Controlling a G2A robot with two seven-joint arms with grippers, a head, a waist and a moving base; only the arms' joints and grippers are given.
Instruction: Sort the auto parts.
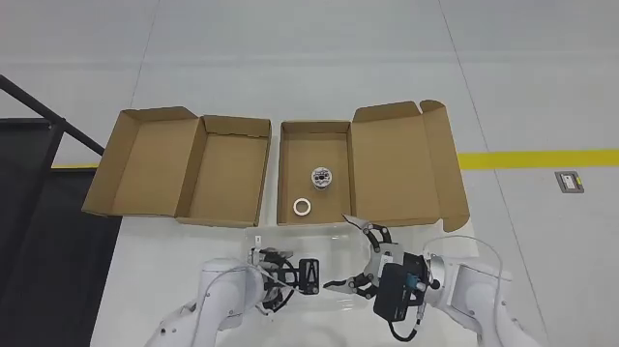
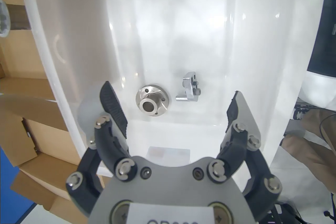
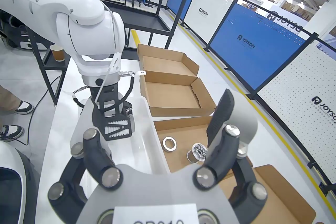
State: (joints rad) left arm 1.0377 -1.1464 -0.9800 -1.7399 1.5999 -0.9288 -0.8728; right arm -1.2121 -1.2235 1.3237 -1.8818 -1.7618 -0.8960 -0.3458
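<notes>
One hub, bore up, lies beside a bracket under the wide-spread left end effector.

logo lettering: blue panel | white pegboard | wrist label: cut off

White table carries left box, right box — both open — and clear bin.

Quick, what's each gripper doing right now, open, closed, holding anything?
Left gripper: open, holding nothing.
Right gripper: open, holding nothing.
</notes>
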